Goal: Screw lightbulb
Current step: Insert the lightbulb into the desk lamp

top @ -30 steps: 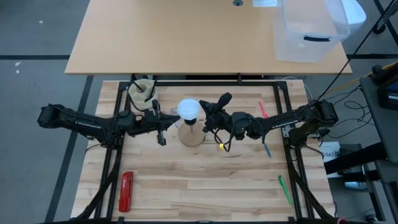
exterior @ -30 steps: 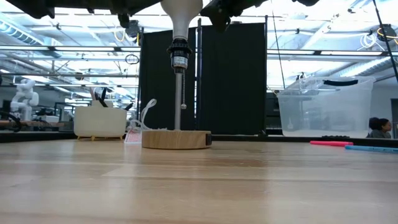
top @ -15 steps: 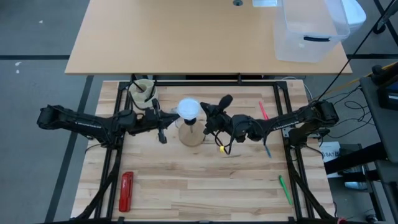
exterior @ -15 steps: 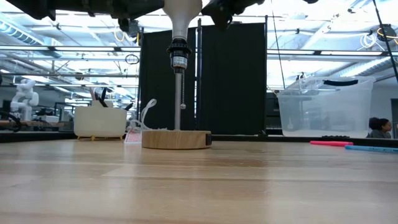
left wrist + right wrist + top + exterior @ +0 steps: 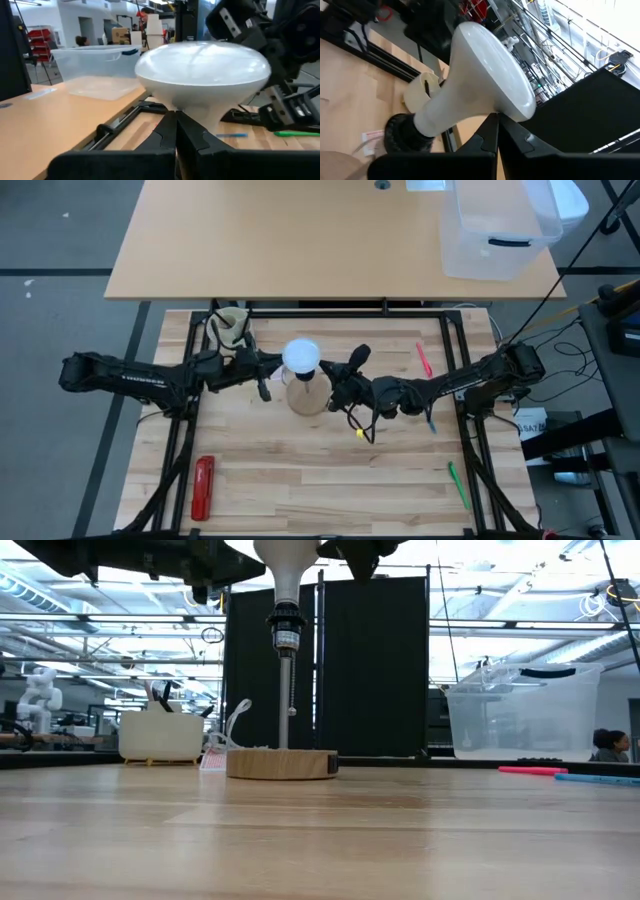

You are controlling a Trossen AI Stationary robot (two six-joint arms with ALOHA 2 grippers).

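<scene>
The white lightbulb stands dome-up in the black socket of a lamp, on a thin stem above a round wooden base in the middle of the table. My left gripper is shut and level, just left of the bulb; its wrist view shows the dome right past the fingertips. My right gripper is shut, just right of the bulb; its wrist view shows the bulb and socket close ahead. My left gripper's shut fingertips stand level at the bulb's tapering neck, from the table's left; I cannot tell whether they touch it. My right gripper's shut fingertips stand under the dome's rim, from the table's right; I cannot tell whether they touch it.
A pull chain hangs beside the lamp stem. A beige holder stands at the far left. A red tool lies near left. Pink, blue and green pens lie at the right. A clear bin sits on the far table.
My left gripper has gone a little toward the far edge. My right gripper has drawn a little toward the near edge. The lamp, with base and bulb, has shifted slightly toward the table's left.
</scene>
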